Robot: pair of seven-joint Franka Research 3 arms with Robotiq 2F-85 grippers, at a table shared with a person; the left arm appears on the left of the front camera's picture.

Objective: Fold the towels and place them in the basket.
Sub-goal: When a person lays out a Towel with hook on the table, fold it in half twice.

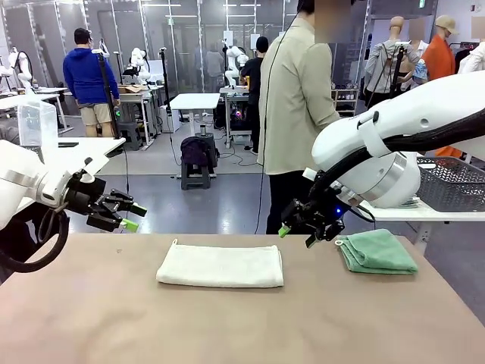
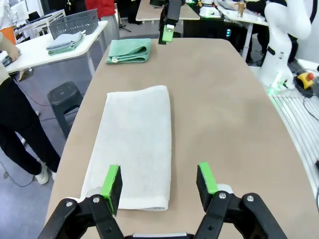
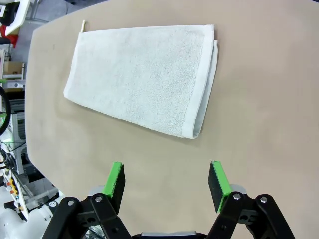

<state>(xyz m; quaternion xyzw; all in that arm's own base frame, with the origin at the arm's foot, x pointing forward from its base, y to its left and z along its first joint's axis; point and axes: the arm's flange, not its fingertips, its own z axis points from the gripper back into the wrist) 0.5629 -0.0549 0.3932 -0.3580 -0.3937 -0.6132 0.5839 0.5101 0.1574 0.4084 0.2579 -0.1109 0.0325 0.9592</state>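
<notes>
A cream-white towel (image 1: 220, 265) lies folded in half on the middle of the table; it also appears as the towel (image 2: 132, 142) just beyond my left fingers and the towel (image 3: 144, 74) ahead of my right ones. The sea-green towel (image 1: 377, 252) lies folded at the table's far right, the same green towel (image 2: 128, 51) in the left wrist view. My left gripper (image 1: 135, 218) hovers open off the cream towel's left end, jaws empty (image 2: 159, 181). My right gripper (image 1: 297, 235) hangs open between the two towels, holding nothing (image 3: 168, 180). The dark mesh basket (image 1: 455, 182) stands on a side table at the right.
A person (image 1: 295, 98) in a beige jacket stands at the far edge of the table. The white side table (image 2: 30, 50) with the basket (image 2: 75, 23) also carries folded garments (image 2: 65, 42). A black stool (image 2: 65, 97) stands beside the table.
</notes>
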